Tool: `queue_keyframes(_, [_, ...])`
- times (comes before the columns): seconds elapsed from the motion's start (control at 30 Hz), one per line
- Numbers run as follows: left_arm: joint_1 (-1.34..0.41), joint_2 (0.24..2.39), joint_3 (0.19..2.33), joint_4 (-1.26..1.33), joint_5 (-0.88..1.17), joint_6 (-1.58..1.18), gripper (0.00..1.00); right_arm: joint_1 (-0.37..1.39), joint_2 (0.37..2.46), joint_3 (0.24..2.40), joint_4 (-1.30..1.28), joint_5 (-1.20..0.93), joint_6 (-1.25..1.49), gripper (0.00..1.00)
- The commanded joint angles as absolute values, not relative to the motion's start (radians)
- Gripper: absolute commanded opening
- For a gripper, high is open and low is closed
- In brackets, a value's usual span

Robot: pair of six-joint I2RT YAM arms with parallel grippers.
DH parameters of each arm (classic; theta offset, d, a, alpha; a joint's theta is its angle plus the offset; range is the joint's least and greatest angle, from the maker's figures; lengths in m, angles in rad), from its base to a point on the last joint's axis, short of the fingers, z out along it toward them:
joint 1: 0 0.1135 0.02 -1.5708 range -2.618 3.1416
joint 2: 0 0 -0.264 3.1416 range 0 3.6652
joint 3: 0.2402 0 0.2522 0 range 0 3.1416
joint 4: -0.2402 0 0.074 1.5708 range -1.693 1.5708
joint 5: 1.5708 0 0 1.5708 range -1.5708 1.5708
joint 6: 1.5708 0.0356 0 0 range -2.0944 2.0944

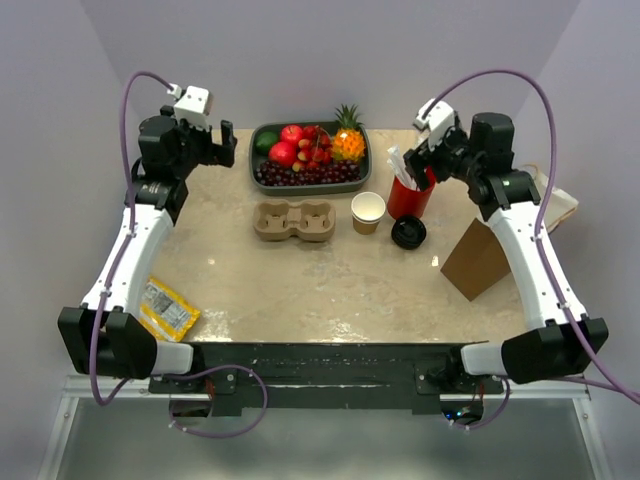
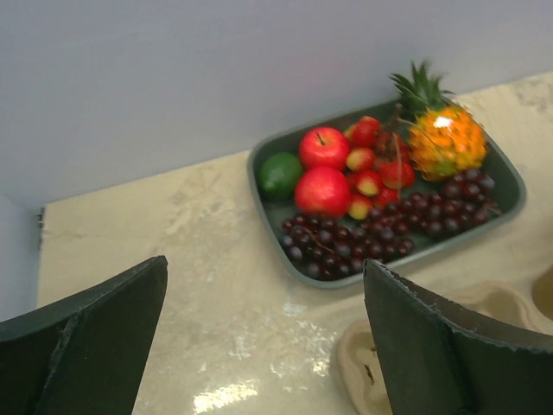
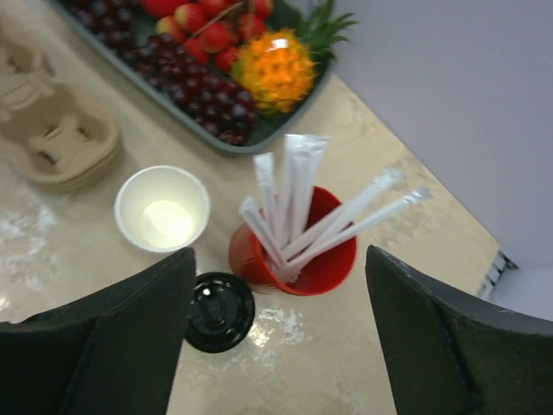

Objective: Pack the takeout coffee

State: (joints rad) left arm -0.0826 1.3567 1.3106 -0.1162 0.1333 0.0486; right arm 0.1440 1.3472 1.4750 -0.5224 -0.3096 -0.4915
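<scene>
Right wrist view has the open paper cup point(image 3: 162, 207) standing just ahead of the right gripper point(image 3: 278, 259), off its left-side finger, with the black lid point(image 3: 219, 311) lying flat beside that finger. The red straw cup point(image 3: 324, 272) sits ahead between its spread, empty fingers. Well apart, the left gripper point(image 2: 263, 268) gapes empty too, the fruit tray point(image 2: 275, 213) ahead of it.

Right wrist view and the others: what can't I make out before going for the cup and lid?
- Black lid: right wrist view, one edge behind a finger of the right claw.
- Cup carrier: left wrist view, cut by the frame edge and the left claw.
- Brown bag: top view, partly under the right arm; opening only partly seen.
- Yellow packet: top view, print too small to read.
</scene>
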Motion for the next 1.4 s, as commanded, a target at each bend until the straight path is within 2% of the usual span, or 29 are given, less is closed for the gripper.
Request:
queue_keyframes(0.0, [-0.095, 1.319, 1.272, -0.183, 0.313, 0.039, 0.99, 0.184, 1.356, 1.508, -0.682, -0.459, -0.653, 0.78])
queue_keyframes(0.17, [-0.101, 1.315, 1.229, -0.175, 0.4, 0.031, 0.99, 0.187, 1.353, 1.529, -0.722, -0.416, -0.572, 0.65])
queue_keyframes(0.33, [-0.104, 1.333, 1.23, -0.178, 0.426, 0.041, 0.98, 0.258, 1.35, 1.473, -0.749, -0.457, -0.633, 0.56])
queue_keyframes(0.47, [-0.11, 1.361, 1.267, -0.239, 0.439, 0.081, 0.98, 0.324, 1.416, 1.462, -0.773, -0.497, -0.776, 0.41])
queue_keyframes(0.53, [-0.11, 1.382, 1.288, -0.291, 0.448, 0.106, 0.98, 0.356, 1.515, 1.541, -0.901, -0.555, -0.938, 0.24])
queue_keyframes(0.6, [-0.11, 1.39, 1.308, -0.325, 0.449, 0.123, 0.98, 0.379, 1.592, 1.644, -0.984, -0.575, -1.015, 0.24])
queue_keyframes(0.67, [-0.11, 1.381, 1.299, -0.327, 0.445, 0.136, 0.98, 0.388, 1.687, 1.721, -1.063, -0.575, -1.09, 0.36])
queue_keyframes(0.73, [-0.112, 1.361, 1.289, -0.322, 0.44, 0.155, 0.99, 0.406, 1.748, 1.747, -1.095, -0.552, -1.155, 0.41])
queue_keyframes(1.07, [-0.112, 1.316, 1.239, -0.296, 0.41, 0.167, 0.99, 0.43, 1.923, 1.85, -1.186, -0.442, -1.275, 0.41])
queue_keyframes(1.37, [-0.112, 1.324, 1.233, -0.287, 0.42, 0.169, 0.99, 0.433, 1.937, 1.813, -1.117, -0.373, -1.217, 0.37])
